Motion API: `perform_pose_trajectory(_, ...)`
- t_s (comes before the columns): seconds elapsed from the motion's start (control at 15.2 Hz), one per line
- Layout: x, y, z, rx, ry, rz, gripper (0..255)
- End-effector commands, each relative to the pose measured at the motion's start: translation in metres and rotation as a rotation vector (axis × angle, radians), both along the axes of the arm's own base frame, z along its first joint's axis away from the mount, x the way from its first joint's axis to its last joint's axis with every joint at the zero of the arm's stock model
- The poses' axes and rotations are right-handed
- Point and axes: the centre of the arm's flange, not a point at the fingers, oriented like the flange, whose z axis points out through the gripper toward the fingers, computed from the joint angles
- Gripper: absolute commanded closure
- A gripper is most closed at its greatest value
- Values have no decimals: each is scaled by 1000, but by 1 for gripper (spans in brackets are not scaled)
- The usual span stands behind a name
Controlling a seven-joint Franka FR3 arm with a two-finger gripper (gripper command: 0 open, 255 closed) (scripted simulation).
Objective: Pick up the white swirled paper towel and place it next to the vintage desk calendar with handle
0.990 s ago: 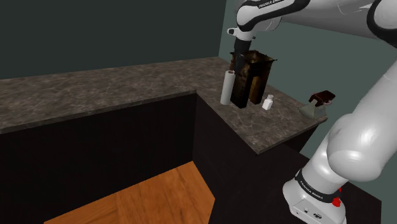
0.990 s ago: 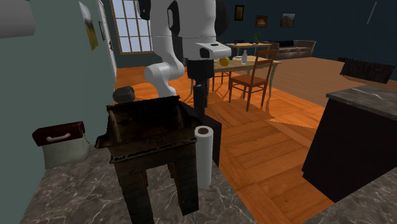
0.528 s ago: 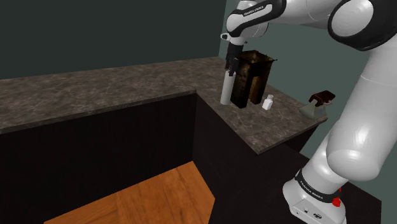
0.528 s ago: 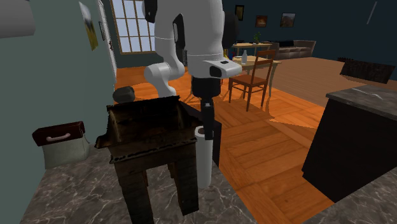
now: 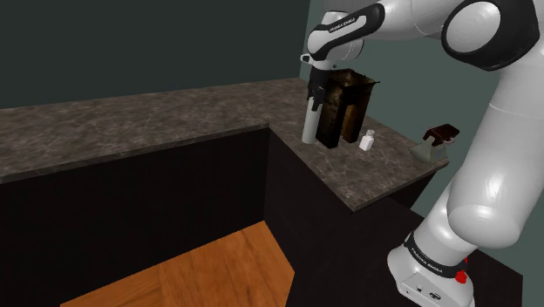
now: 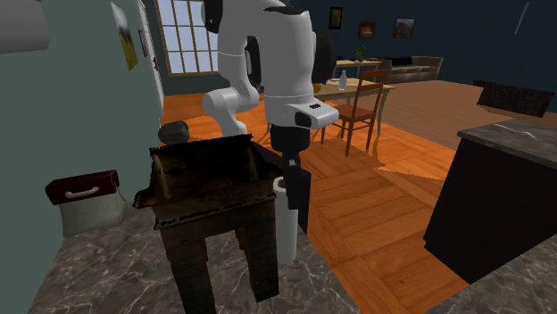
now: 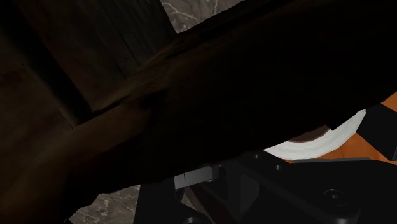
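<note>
Dark marbled surface (image 5: 174,122) runs in an L along teal walls. Near its corner the white paper towel roll (image 5: 309,127) stands upright, just beside the dark wooden desk calendar (image 5: 349,109), which crowds it on the shoulder view's right. The black gripper (image 5: 316,94) hangs at the roll's top; whether it clasps the roll cannot be told. A small white bottle (image 5: 367,140) stands on the calendar's other side, and a grey thing with a dark red top (image 5: 433,145) sits well apart.

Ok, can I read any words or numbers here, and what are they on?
White letters on the arm's upper dark band: too small to read.
White letters on the dark band by the arm's base: too small to read.
Paper towel roll: no writing shows.
</note>
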Motion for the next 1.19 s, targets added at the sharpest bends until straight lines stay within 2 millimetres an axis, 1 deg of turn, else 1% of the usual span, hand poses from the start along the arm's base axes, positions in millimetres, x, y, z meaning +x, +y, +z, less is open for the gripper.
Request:
perform_pose_trajectory(0.0, 0, 0, 0, 0, 0, 0, 0)
perform_pose_trajectory(0.2, 0, 0, 0, 0, 0, 0, 0)
perform_pose_trajectory(0.26, 0, 0, 0, 0, 0, 0, 255)
perform_pose_trajectory(0.86, 0, 0, 0, 0, 0, 0, 255)
perform_pose_trajectory(1.12, 0, 0, 21, 0, 0, 0, 255)
